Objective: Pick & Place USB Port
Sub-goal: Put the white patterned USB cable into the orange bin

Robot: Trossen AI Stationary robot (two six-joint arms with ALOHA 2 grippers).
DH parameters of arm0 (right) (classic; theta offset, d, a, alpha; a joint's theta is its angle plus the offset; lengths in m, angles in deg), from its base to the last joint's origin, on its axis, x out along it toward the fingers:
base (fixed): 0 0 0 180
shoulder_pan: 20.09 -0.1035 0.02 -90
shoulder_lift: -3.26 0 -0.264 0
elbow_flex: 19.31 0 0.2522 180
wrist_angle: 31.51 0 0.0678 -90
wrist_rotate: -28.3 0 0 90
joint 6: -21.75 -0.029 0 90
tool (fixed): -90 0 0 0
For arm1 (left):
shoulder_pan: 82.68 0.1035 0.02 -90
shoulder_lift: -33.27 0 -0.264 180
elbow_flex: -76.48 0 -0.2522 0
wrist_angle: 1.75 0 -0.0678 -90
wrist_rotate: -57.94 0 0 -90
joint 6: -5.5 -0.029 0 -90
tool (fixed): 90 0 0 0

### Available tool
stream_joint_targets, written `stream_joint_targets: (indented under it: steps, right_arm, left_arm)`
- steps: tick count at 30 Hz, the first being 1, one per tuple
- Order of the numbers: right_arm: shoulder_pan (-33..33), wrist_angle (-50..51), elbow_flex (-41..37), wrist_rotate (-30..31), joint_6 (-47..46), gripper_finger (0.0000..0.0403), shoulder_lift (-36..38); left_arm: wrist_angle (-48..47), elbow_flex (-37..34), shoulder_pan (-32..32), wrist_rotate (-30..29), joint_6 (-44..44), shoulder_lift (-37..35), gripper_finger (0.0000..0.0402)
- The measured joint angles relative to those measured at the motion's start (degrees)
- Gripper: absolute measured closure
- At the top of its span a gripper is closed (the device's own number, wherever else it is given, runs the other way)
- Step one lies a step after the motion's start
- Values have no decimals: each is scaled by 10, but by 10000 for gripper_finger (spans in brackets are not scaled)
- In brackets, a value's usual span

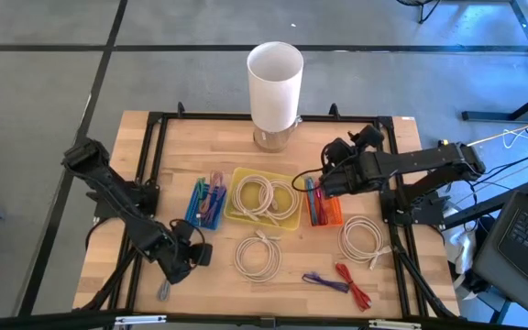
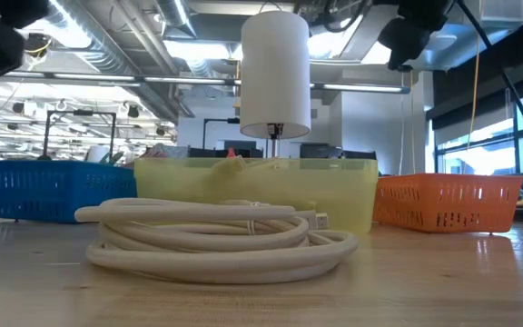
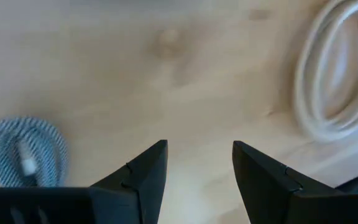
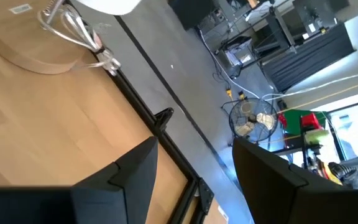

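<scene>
The left arm is seen stretched low over the table's front left part, its left gripper (image 3: 194,168) held just above the bare wood with the jaws apart and nothing between them. A small coiled grey braided cable (image 3: 25,152) lies just beside that gripper on the wood, not touched by it; a white cable coil (image 1: 258,255) lies on its other side, in front of the yellow tray (image 1: 236,213). The right arm is reached in from the table's right edge, and the right gripper (image 1: 322,181) is held above the wood behind the orange tray (image 1: 334,216), jaws apart and empty. White cable is coiled in the yellow tray; coloured cables are held in the orange tray and in the blue tray (image 1: 193,214) left of the yellow one.
</scene>
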State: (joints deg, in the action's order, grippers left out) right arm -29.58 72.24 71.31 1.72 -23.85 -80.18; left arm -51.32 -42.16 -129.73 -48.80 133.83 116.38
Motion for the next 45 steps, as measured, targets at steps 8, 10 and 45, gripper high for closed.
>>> stream_joint_targets:
  steps: [8,10,45]
  right_arm:
    - [28,0,0,0,-10,191,0]
    - [34,0,0,0,-18,191,0]
    - [52,-123,0,-5,-16,191,0]
  left_arm:
    - [-30,0,-15,105,8,0,229]
    - [-29,0,-22,112,9,0,229]
    - [-37,12,-68,209,-18,112,343]
